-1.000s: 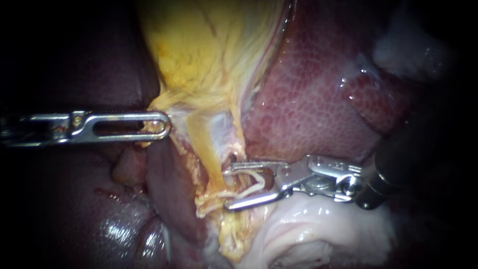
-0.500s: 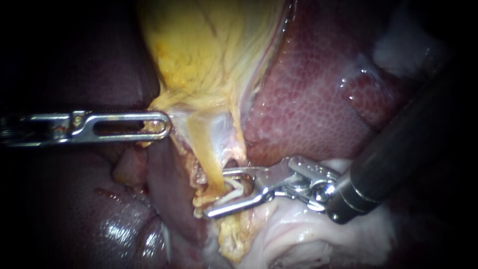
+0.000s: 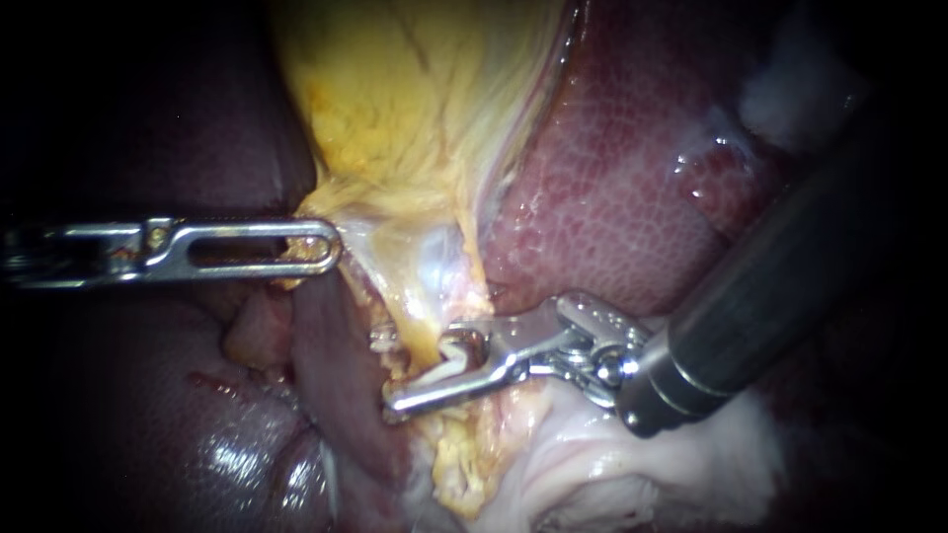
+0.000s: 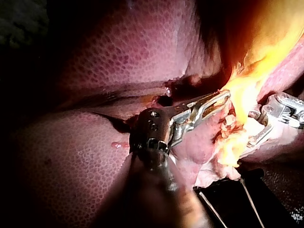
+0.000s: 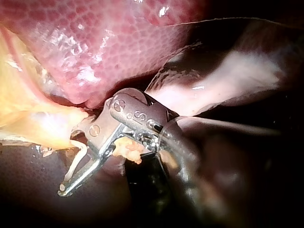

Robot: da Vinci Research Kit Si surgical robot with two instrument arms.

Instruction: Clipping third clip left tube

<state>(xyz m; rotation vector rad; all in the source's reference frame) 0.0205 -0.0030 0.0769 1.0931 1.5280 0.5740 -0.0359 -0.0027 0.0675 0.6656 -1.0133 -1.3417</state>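
My left instrument (image 3: 318, 247) comes in level from the left, its slotted jaws shut on the lower edge of the yellow gallbladder (image 3: 415, 109) and holding it taut. A yellowish tube (image 3: 413, 318) runs down from the gallbladder. My right instrument (image 3: 407, 373) reaches in from the right with its jaws open on either side of this tube. A white clip (image 3: 446, 369) sits between them. The right wrist view shows the same open jaws (image 5: 71, 167) with the pale clip (image 5: 76, 161) against yellow tissue. In the left wrist view the left jaws (image 4: 214, 100) pinch yellow tissue beside the right instrument (image 4: 266, 129).
Dark red liver (image 3: 612, 188) lies behind and to the right of the tube. Pale white tissue (image 3: 612, 464) lies under the right instrument's shaft (image 3: 750, 296). Darker liver lobes (image 3: 197, 424) fill the lower left.
My right instrument has slid leftward, carrying its open jaws and the clip further across the tube, and more of its dark shaft shows. The left instrument has held still.
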